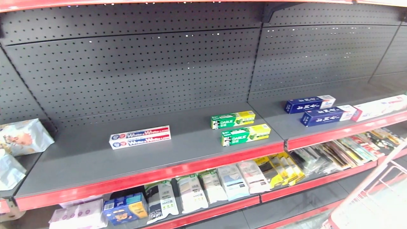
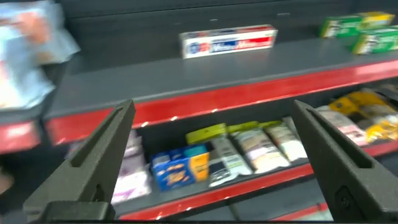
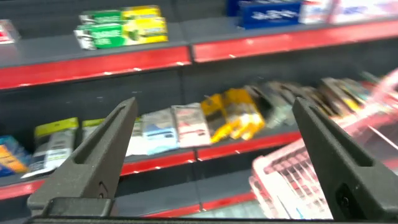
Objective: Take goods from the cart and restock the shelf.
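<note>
- Left claw point(image 2: 212, 106): gapes wide with nothing between its dark fingers; hangs in front of the red front edge of the grey metal shelf point(image 1: 95, 159), clear of it.
- Right claw point(image 3: 214, 102): spread open too, and empty; faces the lower shelf rows, with the pink wire cart point(image 3: 292, 180) beyond it.
- Long white-and-red toothpaste box point(image 1: 140, 137): lies flat on the grey metal shelf, left of the middle, well apart from the other boxes.
- Rear green-and-yellow toothpaste box point(image 1: 233, 119): lies flat further right, near the back panel.
- Front green-and-yellow toothpaste box point(image 1: 245, 134): lies just beside the rear one, closer to the red edge.
- Two dark blue boxes point(image 1: 309, 104): lie flat on the next bay to the right, one behind the other, with a long white box point(image 1: 378, 109) just beside the front one.
- Pink wire cart: stands at the lower right in the head view, below the shelf; cannot tell what it holds.
- Soft pale packets point(image 1: 222, 183): stand in a row on the shelf below, with a blue-and-yellow carton point(image 1: 125, 208) to their left.
- Pale printed bags point(image 1: 24, 136): sit on the bay at the far left.
</note>
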